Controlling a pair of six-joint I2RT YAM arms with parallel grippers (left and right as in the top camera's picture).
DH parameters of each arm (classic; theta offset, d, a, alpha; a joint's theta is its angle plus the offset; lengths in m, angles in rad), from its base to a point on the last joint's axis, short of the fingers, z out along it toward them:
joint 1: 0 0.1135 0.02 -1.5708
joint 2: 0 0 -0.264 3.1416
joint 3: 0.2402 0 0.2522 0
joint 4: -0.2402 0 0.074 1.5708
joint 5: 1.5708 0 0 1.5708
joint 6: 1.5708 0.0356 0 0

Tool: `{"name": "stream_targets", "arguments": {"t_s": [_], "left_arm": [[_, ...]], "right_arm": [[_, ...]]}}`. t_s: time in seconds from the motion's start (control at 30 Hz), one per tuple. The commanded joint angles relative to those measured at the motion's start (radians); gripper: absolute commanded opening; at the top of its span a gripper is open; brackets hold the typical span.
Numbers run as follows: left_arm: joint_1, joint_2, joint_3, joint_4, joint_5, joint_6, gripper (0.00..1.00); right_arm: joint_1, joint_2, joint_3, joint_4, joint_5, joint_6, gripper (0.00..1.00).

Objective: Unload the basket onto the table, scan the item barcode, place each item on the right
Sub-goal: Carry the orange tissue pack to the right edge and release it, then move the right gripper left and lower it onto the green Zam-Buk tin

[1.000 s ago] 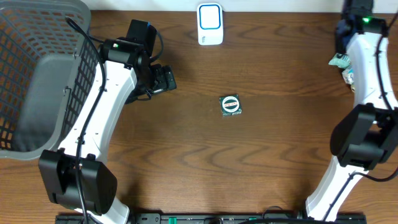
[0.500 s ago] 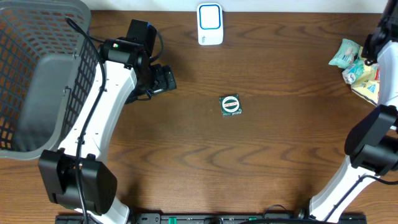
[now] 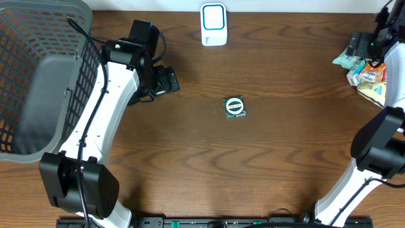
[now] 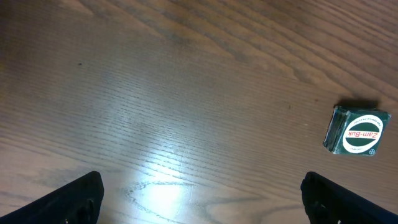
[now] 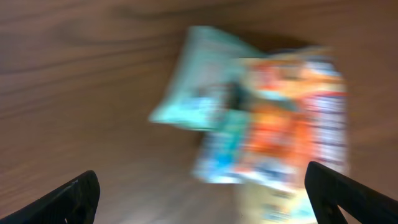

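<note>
I read left tool (image 4: 202, 199) released, fingers wide, nothing between; hangs over bare table (image 3: 190, 164), left of centre. Box (image 3: 235, 107) lies flat at table centre, round label up, apart from both tools. Right tool (image 5: 202, 199) released too, empty, above packets (image 3: 362, 65) piled at right edge; my wrist view there is blurred. Scanner (image 3: 214, 24) at far edge, middle. Basket (image 3: 38, 76) at left edge.

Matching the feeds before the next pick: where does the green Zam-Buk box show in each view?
Overhead: Zam-Buk box near the picture's middle, below the white scanner.
Left wrist: the box at the right edge, mid-height.
Right wrist: not in it; only blurred snack packets.
Shared landmark: the brown wood-grain table.
</note>
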Motion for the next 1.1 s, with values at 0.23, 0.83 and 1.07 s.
{"name": "stream_targets", "arguments": {"t_s": [0.23,0.83,1.07], "left_arm": [[0.002,0.004,-0.005,-0.003,-0.003,-0.012,1.00],[0.002,0.004,-0.005,-0.003,-0.003,-0.012,1.00],[0.002,0.004,-0.005,-0.003,-0.003,-0.012,1.00]], "right_arm": [[0.121,0.002,-0.006,-0.191,-0.833,0.013,0.99],[0.644,0.002,-0.076,-0.357,-0.253,0.108,0.99],[0.771,0.002,-0.160,-0.335,0.027,0.286,0.99]]}}
